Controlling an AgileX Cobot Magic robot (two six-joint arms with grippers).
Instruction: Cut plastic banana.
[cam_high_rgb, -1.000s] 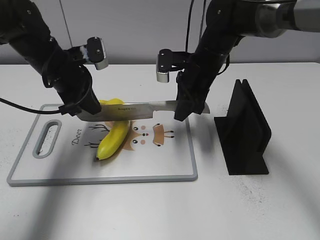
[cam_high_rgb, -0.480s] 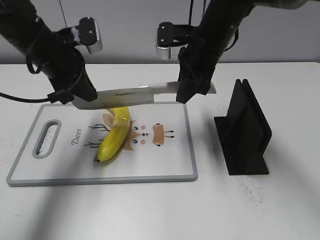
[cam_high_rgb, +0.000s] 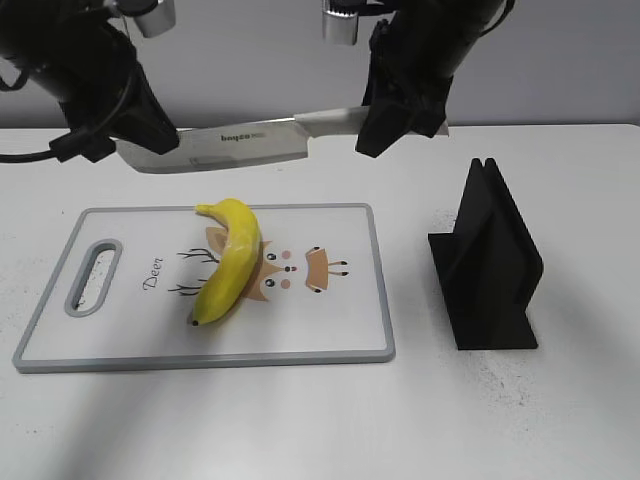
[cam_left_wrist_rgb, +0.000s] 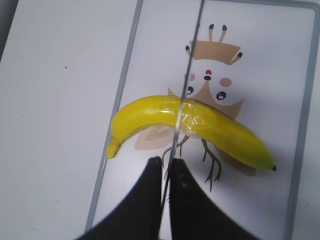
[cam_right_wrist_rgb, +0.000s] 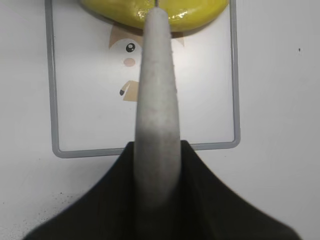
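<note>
A glossy yellow plastic banana (cam_high_rgb: 230, 262) lies whole on a white cutting board (cam_high_rgb: 330, 330) with a deer drawing. A steel knife (cam_high_rgb: 230, 144) hangs level in the air well above it. My left gripper (cam_high_rgb: 140, 138) is shut on the blade's tip end; my right gripper (cam_high_rgb: 385, 122) is shut on the grey handle. In the left wrist view the blade edge (cam_left_wrist_rgb: 187, 85) runs across the banana (cam_left_wrist_rgb: 220, 130) from between the jaws (cam_left_wrist_rgb: 166, 167). In the right wrist view the handle (cam_right_wrist_rgb: 156, 100) points at the banana (cam_right_wrist_rgb: 190, 12) from the jaws (cam_right_wrist_rgb: 156, 150).
A black knife stand (cam_high_rgb: 490, 265) sits on the white table to the right of the board. The board has a grey rim and a handle slot (cam_high_rgb: 92, 277) at its left end. A grey wall is behind.
Both grippers have lifted the knife straight up, from lying across the banana to well above the board. The banana has stayed in place in one piece.
</note>
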